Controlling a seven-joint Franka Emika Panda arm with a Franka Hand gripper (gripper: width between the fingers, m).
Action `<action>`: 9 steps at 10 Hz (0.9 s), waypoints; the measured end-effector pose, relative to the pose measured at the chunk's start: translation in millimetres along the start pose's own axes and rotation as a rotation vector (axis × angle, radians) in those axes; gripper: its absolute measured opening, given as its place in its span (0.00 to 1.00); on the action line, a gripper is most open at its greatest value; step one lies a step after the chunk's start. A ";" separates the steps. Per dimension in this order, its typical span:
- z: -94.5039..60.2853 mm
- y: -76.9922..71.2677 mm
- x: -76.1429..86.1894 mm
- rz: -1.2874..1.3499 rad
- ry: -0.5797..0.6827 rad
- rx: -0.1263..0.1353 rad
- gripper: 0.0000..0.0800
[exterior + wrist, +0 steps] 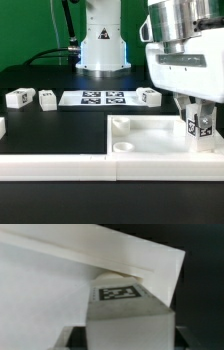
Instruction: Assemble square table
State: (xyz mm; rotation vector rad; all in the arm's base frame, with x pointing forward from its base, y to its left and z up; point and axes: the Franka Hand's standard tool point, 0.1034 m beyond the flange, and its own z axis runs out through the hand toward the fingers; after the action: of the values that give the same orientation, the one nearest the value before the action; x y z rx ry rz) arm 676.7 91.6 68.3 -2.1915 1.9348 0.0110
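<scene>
Green backdrop at the upper left of the exterior view, above a black table (pixel 50 130). A white robot base (pixel 100 45) stands at upper centre.

1. Square tabletop (pixel 150 142) (pixel 40 286): white plastic with a raised rim, lying flat in the lower part of the exterior view's right. A round boss (pixel 120 124) sits inside its corner toward the exterior view's left.

2. Held leg (pixel 198 127) (pixel 122 308): a short white block with a black-and-white tag, upright over the tabletop's interior near the exterior view's right edge. In the wrist view its far end sits in an inner corner of the rim, where a small rounded piece shows. Whether the leg touches the tabletop floor cannot be told.

3. End effector (pixel 196 118) (pixel 122 336): closed on the held leg, with one finger on each side of the block.

4. First loose leg (pixel 18 97) and second loose leg (pixel 47 97): lying near each other on the table at the middle of the exterior view's left.

5. Marker board (pixel 95 98): flat at centre frame, in front of the robot base.

6. Third loose leg (pixel 150 96): just beside the marker board on the exterior view's right.

7. Long white rail (pixel 60 165): runs across the lower frame, in front of the tabletop.
</scene>
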 end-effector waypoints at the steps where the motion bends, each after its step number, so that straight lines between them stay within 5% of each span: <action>1: 0.0 0.0 -1.6 0.052 -0.004 -0.007 0.37; 2: 0.5 0.2 -1.4 0.042 -0.003 -0.007 0.48; 3: 0.8 0.6 -5.2 -0.038 0.013 -0.018 0.75; 5: 0.2 -1.1 -29.0 -0.429 0.059 -0.043 0.79; 9: -2.2 -4.1 -27.7 -0.838 0.060 -0.041 0.81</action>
State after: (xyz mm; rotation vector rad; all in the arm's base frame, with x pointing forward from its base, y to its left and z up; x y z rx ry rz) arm 676.7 118.8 75.2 -2.8641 0.9056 -0.1501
